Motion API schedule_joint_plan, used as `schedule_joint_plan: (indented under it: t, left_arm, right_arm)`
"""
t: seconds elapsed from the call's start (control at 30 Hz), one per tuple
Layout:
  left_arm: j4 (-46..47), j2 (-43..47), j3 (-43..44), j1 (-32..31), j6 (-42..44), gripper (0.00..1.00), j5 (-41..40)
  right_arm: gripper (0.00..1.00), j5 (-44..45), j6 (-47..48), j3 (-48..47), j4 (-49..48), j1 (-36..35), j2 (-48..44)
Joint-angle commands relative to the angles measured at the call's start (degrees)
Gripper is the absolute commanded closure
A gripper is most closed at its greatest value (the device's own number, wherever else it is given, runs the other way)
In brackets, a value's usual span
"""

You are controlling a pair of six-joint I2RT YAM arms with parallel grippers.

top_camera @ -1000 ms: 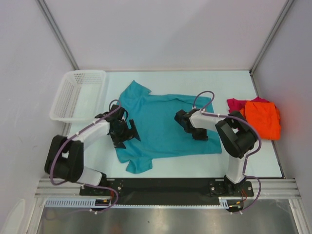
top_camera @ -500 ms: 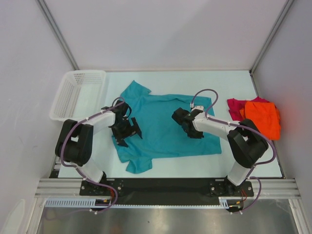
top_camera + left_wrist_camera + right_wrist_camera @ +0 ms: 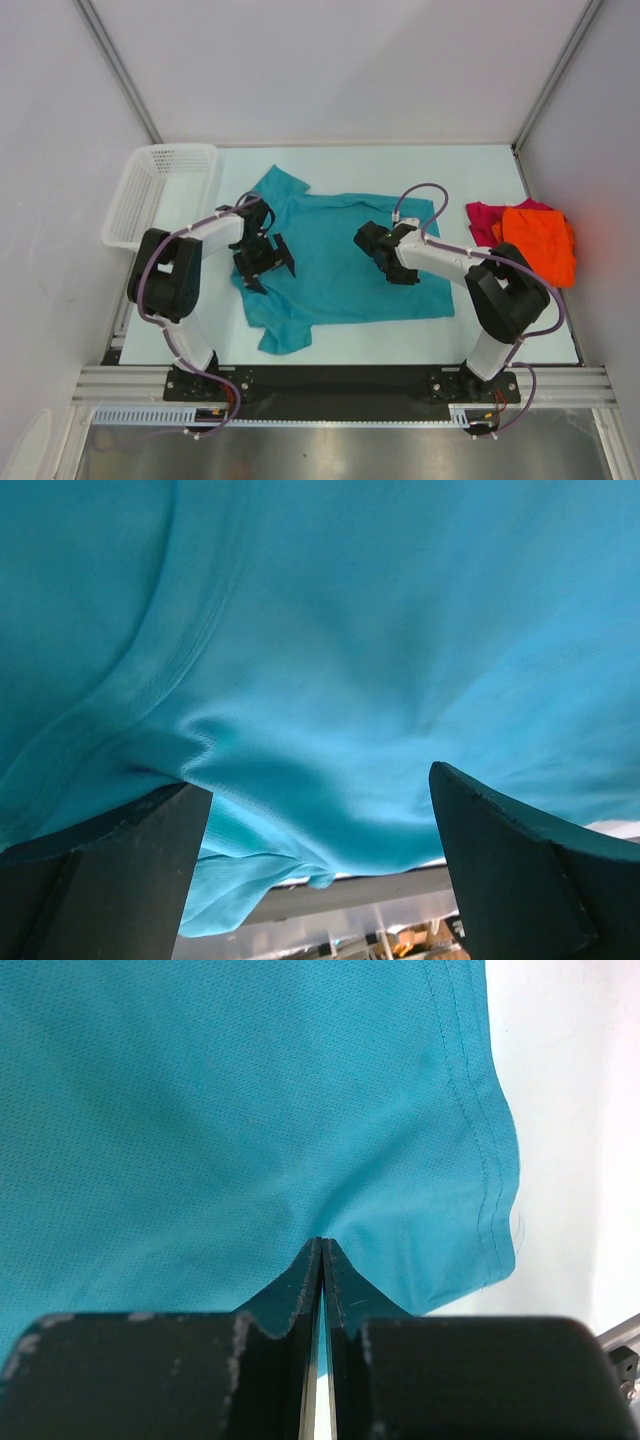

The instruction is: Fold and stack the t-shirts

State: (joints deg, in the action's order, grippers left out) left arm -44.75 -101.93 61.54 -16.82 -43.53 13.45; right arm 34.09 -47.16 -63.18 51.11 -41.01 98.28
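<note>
While no fold shows yet, step in hand: getting a hold on the first shirt ahead of its first fold; stacking has not begun
Far left corner: white mesh basket (image 3: 170, 150), apart from all the cloth
Left tool (image 3: 268, 268): jaws spread wide and holding nothing, low over the shirt's left part between the two sleeves; in its wrist view a soft ridge of teal cloth rises between the fingers (image 3: 100, 880)
Teal t-shirt (image 3: 340, 270): spread open in the middle of the surface, a little toward the left edge, one sleeve toward the far edge and one toward the near edge, rumpled at the near sleeve
Right tool (image 3: 372, 243): jaws closed together, tips just over the shirt's right part, toward its near edge, with the cloth smooth under them, so it has no hold on the teal t-shirt
Right edge: magenta t-shirt (image 3: 480, 213) and orange t-shirt (image 3: 540, 245) in a loose heap, the orange partly over the magenta, both unfolded and well apart from the teal one
Next move calls for: the left tool closing on the ridge in front of it and the right tool taking hold of the cloth too, then both tools lifting evenly and carrying the cloth over in one line, low enough that the slack does not drag the rest askew
</note>
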Motion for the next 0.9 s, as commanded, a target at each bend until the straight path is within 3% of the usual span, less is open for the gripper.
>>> schedule_joint_plan:
  t: [0.0,0.27,0.57,0.8,0.87]
  left_arm:
    - [13.3,-4.1,6.3,2.0,2.7,0.04,-6.7]
    - [10.0,-0.7,8.2,6.8,4.3,0.04,-8.3]
    - [8.6,9.9,0.4,6.9,5.0,0.04,-5.7]
    - [6.3,15.9,-0.9,2.4,3.7,0.04,-6.1]
    - [7.1,16.8,-5.3,-0.2,2.5,0.04,-6.4]
  right_arm:
    - [0.92,1.7,-1.1,-1.0,0.8,0.1,0.2]
    - [0.92,2.0,-0.6,-1.0,0.1,0.5,0.5]
    - [0.92,1.9,-0.4,-1.3,-0.6,0.3,0.5]
    - [0.92,1.2,-0.9,0.1,-1.8,-0.3,0.9]
    - [0.93,1.2,-0.9,-0.2,-2.2,-0.3,1.2]
